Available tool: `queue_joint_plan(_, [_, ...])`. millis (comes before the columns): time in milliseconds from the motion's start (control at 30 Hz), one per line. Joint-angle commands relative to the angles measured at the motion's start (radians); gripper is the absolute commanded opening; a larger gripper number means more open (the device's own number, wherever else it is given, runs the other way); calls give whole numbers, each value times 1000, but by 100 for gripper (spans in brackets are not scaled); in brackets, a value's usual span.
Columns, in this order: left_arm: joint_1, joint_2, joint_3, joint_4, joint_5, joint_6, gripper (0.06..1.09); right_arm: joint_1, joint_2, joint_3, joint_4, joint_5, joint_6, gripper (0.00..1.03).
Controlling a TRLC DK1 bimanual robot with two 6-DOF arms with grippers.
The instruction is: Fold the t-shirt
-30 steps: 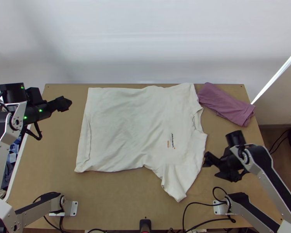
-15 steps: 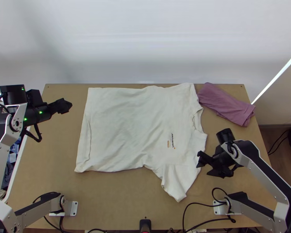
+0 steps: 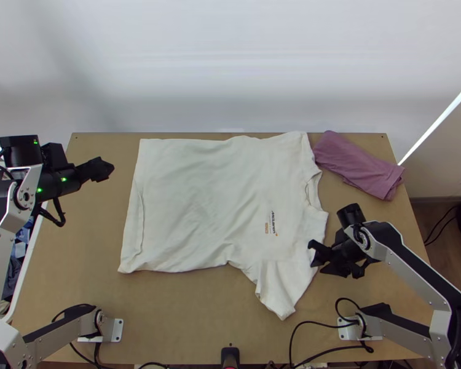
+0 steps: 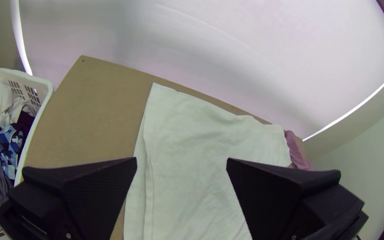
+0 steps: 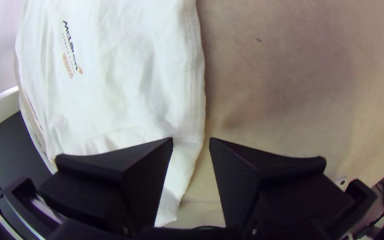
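Pointing toward the near edge of the desk [image 3: 181,313], one sleeve [image 3: 276,292] of the white t-shirt [image 3: 200,203] lies flat, with a crease where it meets the body. Over the shirt's edge just beyond it is the right gripper [image 3: 315,258]; its jaws stand partly open, a modest gap between the tips, gripping nothing. In the right wrist view the sleeve side of the shirt lies beneath that gap; whether the tips touch the cloth I cannot tell.

The shirt's body is spread across the middle of the desk, collar to the right, hem to the left, small print near the collar. Past the hem, over the left side, is the left gripper [image 3: 101,167], its jaws wide apart and empty. Beside the desk there, a white basket [image 4: 31,79] holds clothes [image 4: 7,144]. At the far right lies a folded purple cloth [image 3: 359,166], close against the shirt. Behind everything rises a pale wall [image 3: 230,74].
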Motion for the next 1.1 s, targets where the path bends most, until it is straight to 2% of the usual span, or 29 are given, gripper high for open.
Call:
queue_joint_plan(0, [7, -8, -12, -31, 10, 5, 103, 3, 20, -31, 11, 0, -15, 35])
queue_joint_plan(233, [3, 59, -29, -250, 9, 209, 104, 1, 54, -37, 30, 1, -19, 33])
queue_joint_plan(333, [12, 58, -72, -272, 7, 281, 104, 1, 71, -37, 39, 1, -24, 33])
queue_joint_plan(467, [20, 50, -92, -272, 7, 299, 104, 3, 75, -43, 61, 3, -32, 32])
queue_joint_plan(500, [21, 47, -95, -272, 7, 302, 104, 4, 74, -43, 65, 3, -30, 30])
queue_joint_plan(600, [21, 42, -129, -275, 6, 336, 104, 6, 59, -48, 93, 37, -39, 3])
queue_joint_plan(767, [44, 47, -229, -356, -13, 505, 104, 15, 14, -60, 107, 52, -47, 3])
queue_joint_plan(967, [26, 41, -407, -373, -232, 661, 104, 13, 9, -58, 107, 52, -47, 3])
queue_joint_plan(1067, [18, -13, -473, -381, -243, 760, 104, 13, 11, -57, 108, 52, -47, 3])
